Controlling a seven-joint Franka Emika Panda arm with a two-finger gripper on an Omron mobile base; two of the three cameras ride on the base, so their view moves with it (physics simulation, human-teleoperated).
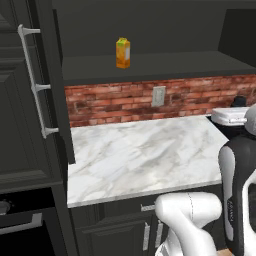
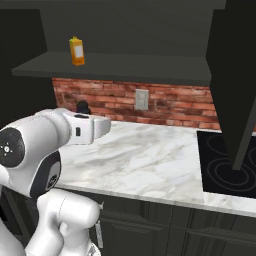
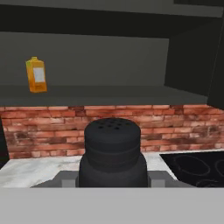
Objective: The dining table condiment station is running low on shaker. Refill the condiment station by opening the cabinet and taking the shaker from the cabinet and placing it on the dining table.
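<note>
carton (image 1: 123,52) upright on shelf | wall outlet (image 1: 158,96) | cooktop (image 2: 227,167) right

An orange carton (image 1: 123,52) stands alone on the open cabinet's dark shelf (image 1: 165,65), above the brick wall (image 1: 125,102) backing a marble countertop (image 1: 140,155).

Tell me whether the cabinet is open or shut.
Open: the cabinet shelf is exposed with the carton on it, and its door is swung aside.

Flat even rendered light, dim cabinet (image 1: 150,30) interior, slightly soft pics, prob low-res
</note>
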